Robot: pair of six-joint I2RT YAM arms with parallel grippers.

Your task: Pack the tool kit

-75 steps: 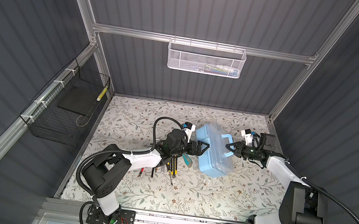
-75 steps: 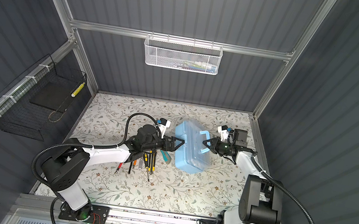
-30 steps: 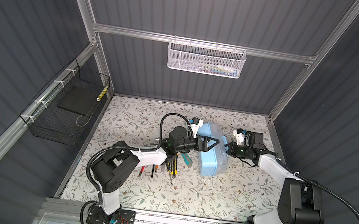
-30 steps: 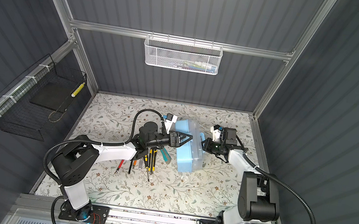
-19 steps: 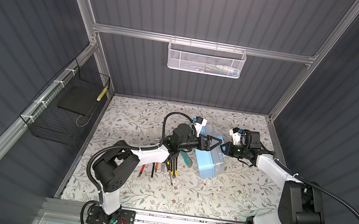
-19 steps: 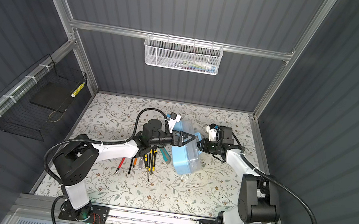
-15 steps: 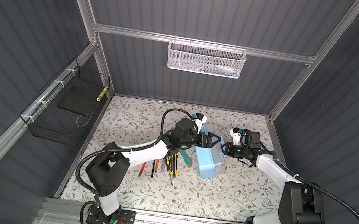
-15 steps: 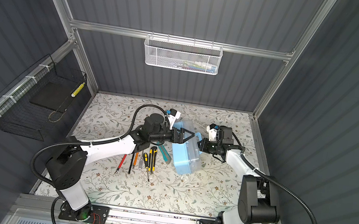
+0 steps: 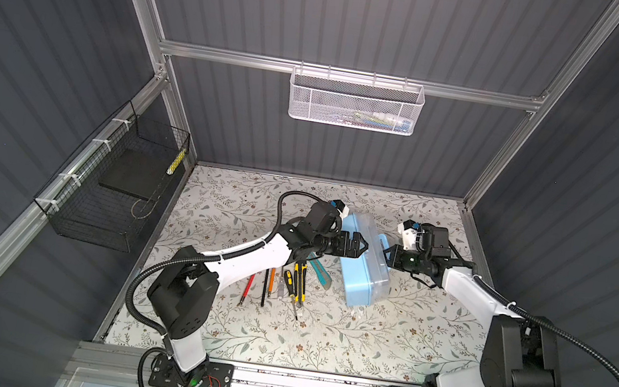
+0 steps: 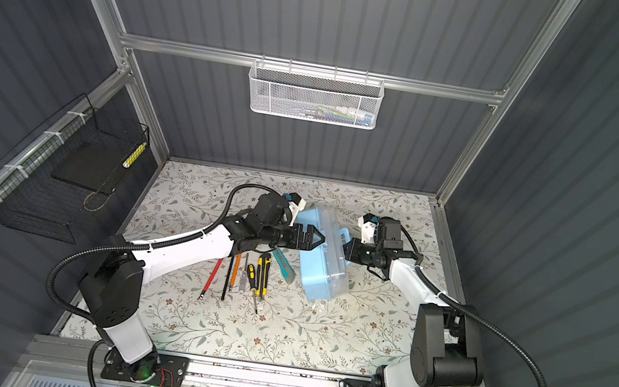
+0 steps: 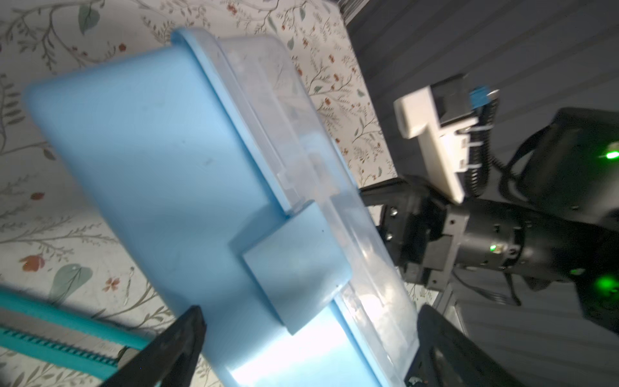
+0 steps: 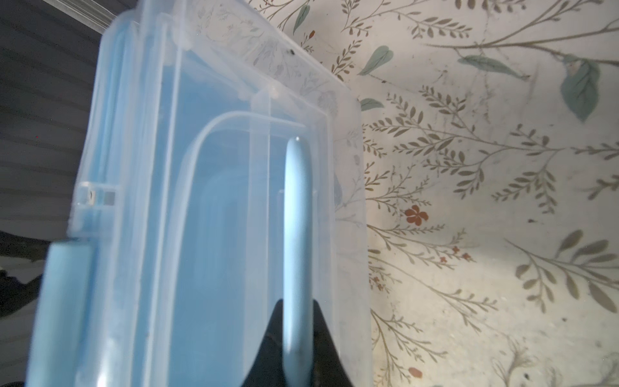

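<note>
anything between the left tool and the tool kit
No. The open left tool sits right at the tool kit with no object between them. The right tool is shut on its handle.

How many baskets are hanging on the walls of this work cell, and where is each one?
2. The white mesh basket hangs on the rail of the back wall. The black wire basket hangs on the rail of the left wall. No other basket shows.

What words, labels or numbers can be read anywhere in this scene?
None can be read.
Tool kit: no label shows.
Tools on the table: any markings too small to tell.
White mesh basket: contents too blurred to read.
</note>
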